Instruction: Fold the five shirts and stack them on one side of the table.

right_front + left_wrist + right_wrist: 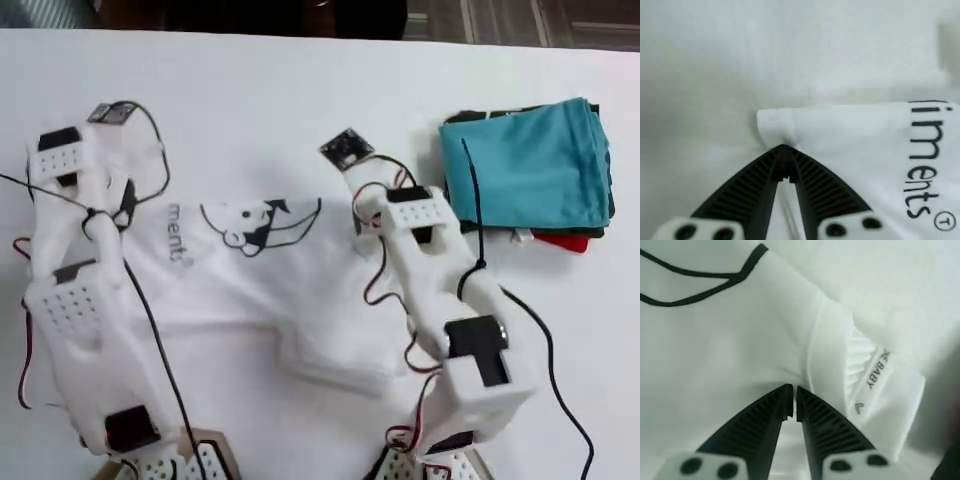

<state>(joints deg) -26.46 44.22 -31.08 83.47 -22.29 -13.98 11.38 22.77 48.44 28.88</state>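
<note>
The left arm [85, 310] and right arm [440, 290], both white plastic, lean forward from the near edge of the table [260, 80], wrists bent down. The left gripper [785, 150] has its ribbed black jaws pinched together on a folded corner of the white shirt [250, 275], beside black lettering. The right gripper [792, 390] nips the soft knit just beside the ribbed collar. The shirt lies rumpled mid-table. Farther right sits a stack of folded shirts [530, 165], teal on top.
</note>
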